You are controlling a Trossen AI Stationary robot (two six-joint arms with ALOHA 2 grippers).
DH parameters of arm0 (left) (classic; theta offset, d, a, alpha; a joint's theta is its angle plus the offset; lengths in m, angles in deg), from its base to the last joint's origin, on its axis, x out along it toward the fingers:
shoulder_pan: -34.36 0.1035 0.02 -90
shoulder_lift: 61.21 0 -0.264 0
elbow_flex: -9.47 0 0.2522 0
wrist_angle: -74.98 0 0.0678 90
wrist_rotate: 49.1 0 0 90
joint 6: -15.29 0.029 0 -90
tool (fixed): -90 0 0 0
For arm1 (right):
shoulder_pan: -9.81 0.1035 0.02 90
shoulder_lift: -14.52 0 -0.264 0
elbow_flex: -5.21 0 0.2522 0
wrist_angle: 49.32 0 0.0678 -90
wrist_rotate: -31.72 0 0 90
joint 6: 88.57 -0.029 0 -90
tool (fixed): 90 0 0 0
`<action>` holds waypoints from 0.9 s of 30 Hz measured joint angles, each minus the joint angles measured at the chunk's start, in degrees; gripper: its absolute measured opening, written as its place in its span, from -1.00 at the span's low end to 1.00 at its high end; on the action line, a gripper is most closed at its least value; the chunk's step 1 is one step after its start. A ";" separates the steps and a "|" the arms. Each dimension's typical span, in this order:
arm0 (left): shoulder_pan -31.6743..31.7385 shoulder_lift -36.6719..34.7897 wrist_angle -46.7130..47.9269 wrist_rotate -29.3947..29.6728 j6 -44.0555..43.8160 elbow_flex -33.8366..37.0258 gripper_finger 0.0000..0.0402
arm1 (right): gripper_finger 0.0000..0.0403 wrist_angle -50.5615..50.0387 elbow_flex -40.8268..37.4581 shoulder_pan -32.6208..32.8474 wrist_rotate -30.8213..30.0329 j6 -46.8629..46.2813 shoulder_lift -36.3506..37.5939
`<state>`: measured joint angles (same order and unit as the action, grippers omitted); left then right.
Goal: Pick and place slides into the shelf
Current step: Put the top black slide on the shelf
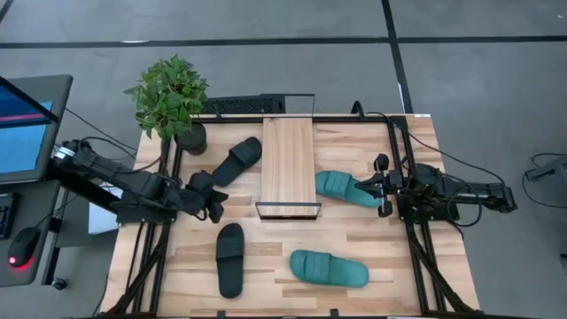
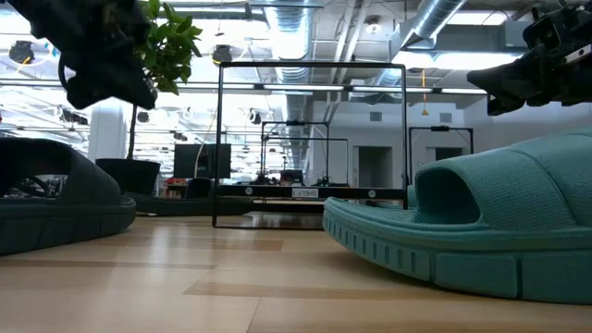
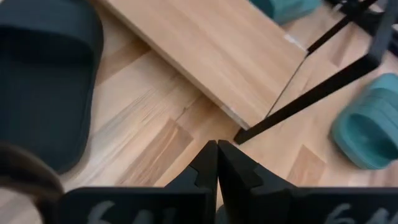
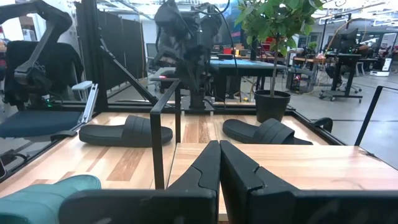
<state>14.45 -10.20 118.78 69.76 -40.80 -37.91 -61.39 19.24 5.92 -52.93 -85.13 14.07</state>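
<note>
Shelf (image 1: 288,164) sits centre of the high view, plank running top-to-bottom w/ black wire frame at each end, nothing on it yet. All 4 slides lie on the tabletop (image 1: 372,244). Right gripper (image 1: 383,184) hovers just right of the upper teal slide (image 1: 344,188), fingers pressed together, empty (right wrist view shows the tips meeting). That slide lies immediately left of the fingers, long axis slanting from upper left, by the shelf's right edge, down to lower right toward the gripper; which end is the toe I can't tell for sure. It's the nearest slide to that arm, so prob the next pick, and fingers would have to open first. Left gripper (image 1: 213,202) is centre-left, also closed on nothing, between two black slides: upper black slide (image 1: 236,159) up and right of it, axis diagonal from lower left to upper right, far end near the shelf's left edge; lower black slide (image 1: 230,258) below it, axis roughly vertical in frame. Lower teal slide (image 1: 329,268) is bottom centre-right, axis nearly horizontal, well apart from both grippers. Potted plant (image 1: 172,99) upper left, clear of the work.
</note>
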 joint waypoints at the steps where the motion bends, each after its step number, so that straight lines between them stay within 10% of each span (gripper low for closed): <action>1: 0.16 0.95 0.07 -0.09 -0.85 -0.01 -1.00 | -1.00 0.00 -0.01 0.00 0.01 0.00 -0.01; 27: 5.41 6.51 9.88 3.03 10.37 -0.01 -1.00 | -1.00 -0.02 0.00 0.00 0.00 0.00 0.00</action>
<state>19.85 -3.69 128.66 72.79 -30.43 -37.92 -61.41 19.24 5.92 -52.93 -85.13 14.07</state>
